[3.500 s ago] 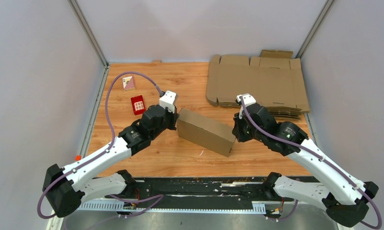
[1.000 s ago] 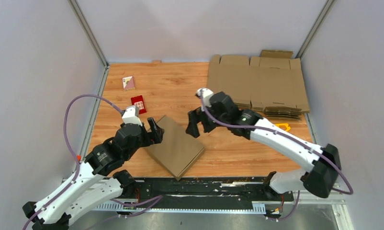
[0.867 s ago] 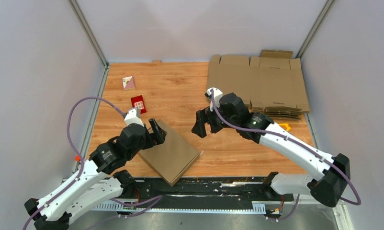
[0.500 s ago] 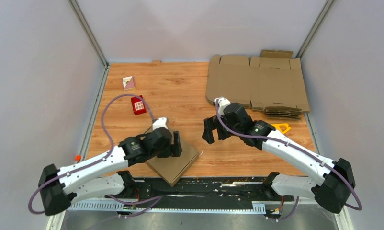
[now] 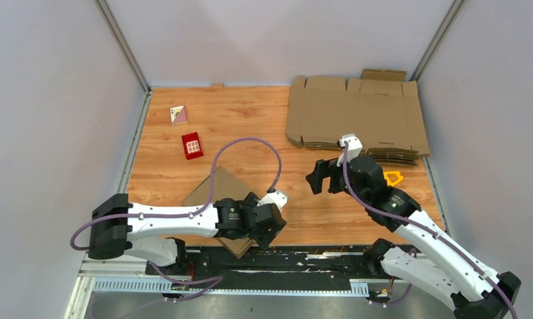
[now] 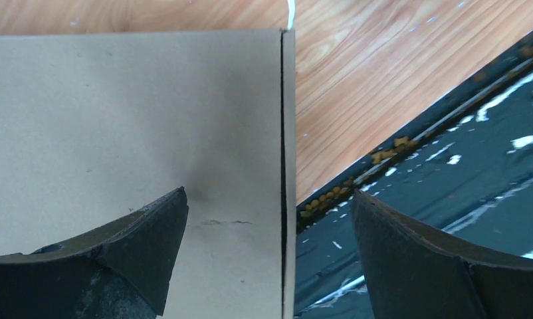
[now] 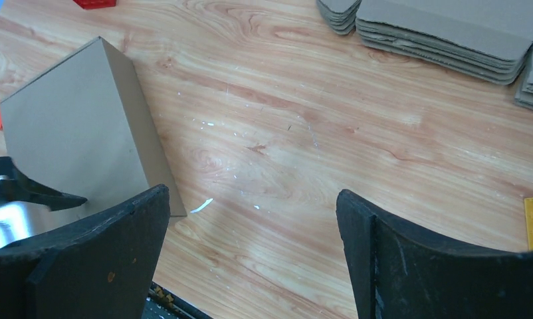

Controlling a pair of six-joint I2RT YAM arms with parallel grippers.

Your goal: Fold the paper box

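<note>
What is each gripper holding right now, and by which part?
Nothing is held. The left gripper stands open over an edge of the paper box, not clamped on it; the right gripper is open above the table.

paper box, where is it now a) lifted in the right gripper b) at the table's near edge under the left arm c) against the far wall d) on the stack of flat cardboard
b: the paper box lies at the near edge of the table, the left gripper open over its edge
</note>
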